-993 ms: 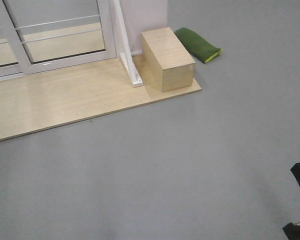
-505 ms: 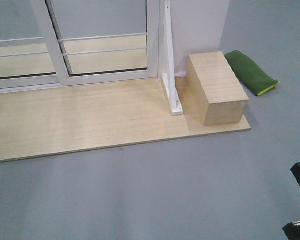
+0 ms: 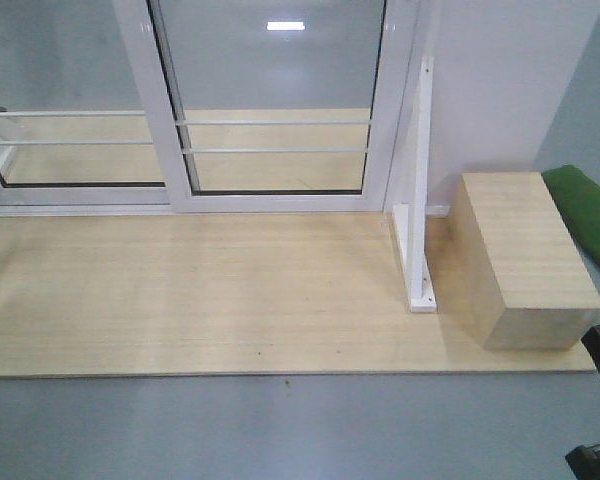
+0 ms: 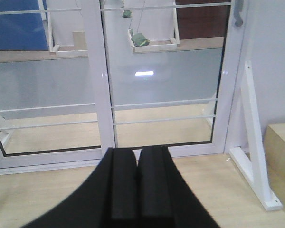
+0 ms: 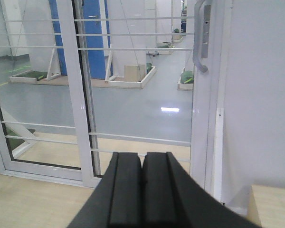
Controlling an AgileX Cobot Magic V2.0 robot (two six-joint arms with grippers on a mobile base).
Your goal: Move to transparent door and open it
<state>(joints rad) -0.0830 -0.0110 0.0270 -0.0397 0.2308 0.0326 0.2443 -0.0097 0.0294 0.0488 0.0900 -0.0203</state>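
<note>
**Both hands closed and empty, glass door ahead on the bench's far edge**

From the far-left corner of the pale, fine-grained plywood bench (image 3: 180, 300), a white-framed glass panel (image 3: 60, 60) runs along the far edge. Just right of it stands the transparent door (image 3: 280, 70). It is clear glass in a smooth white metal frame, crossed low down by a pair of thin white bars. A curved grey handle (image 5: 198, 42) sits high on its right stile, which stands beside the white wall (image 3: 500, 80).

The left hand (image 4: 137, 154) has its two flat, matt-black fingers pressed together with nothing between them. It faces the door's left stile and is well apart from it. The right hand (image 5: 142, 156) is closed the same way and holds nothing. The handle lies above it and to its right, and the two are not touching.

Towards the bench's right edge, a white upright post (image 3: 420, 200) with an angled brace has its foot on the wood. Just beside it, a smooth rectangular wooden box (image 3: 525, 260) fills the near-right corner. A green cushion (image 3: 585, 215) lies past the right edge.

A broad strip of plywood separates the door from the near edge, which meets a flat grey floor (image 3: 280, 430).
</note>
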